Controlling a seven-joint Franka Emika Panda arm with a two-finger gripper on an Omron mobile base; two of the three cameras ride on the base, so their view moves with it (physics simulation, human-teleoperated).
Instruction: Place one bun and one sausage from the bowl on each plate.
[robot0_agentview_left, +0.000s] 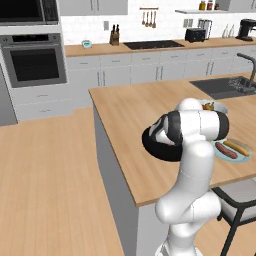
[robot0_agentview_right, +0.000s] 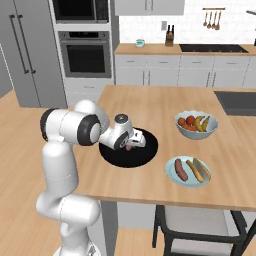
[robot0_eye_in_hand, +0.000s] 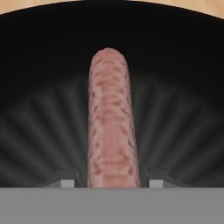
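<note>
The gripper (robot0_agentview_right: 134, 142) is down inside the black bowl (robot0_agentview_right: 148, 152), its two finger tips (robot0_eye_in_hand: 68, 182) standing on either side of a sausage (robot0_eye_in_hand: 112, 122) that lies flat on the bowl's ribbed floor. In the hand view the sausage runs straight away from the hand, with a dark finger tip close to each flank at its near end. Whether the jaws have actually closed onto the meat cannot be told; they stand narrowly either side of it, and the sausage is not lifted.

The bowl sits on the wooden tabletop (robot0_agentview_right: 125, 100), near the robot's edge. To the right of it, in the right base view, the pale blue plate (robot0_agentview_right: 169, 173) already carries what look like a sausage and a bun side by side, so that plate seems finished. Just beyond it stands the white fruit bowl (robot0_agentview_right: 196, 131) with colourful fruit.

The second plate, white with a red rim, cannot be picked out. Judging from this, the task is about half done: one plate is served, and the sausage under the gripper, plus a bun, are probably meant for the other. No bun can be made out in the bowl; the arm hides much of it.
</note>
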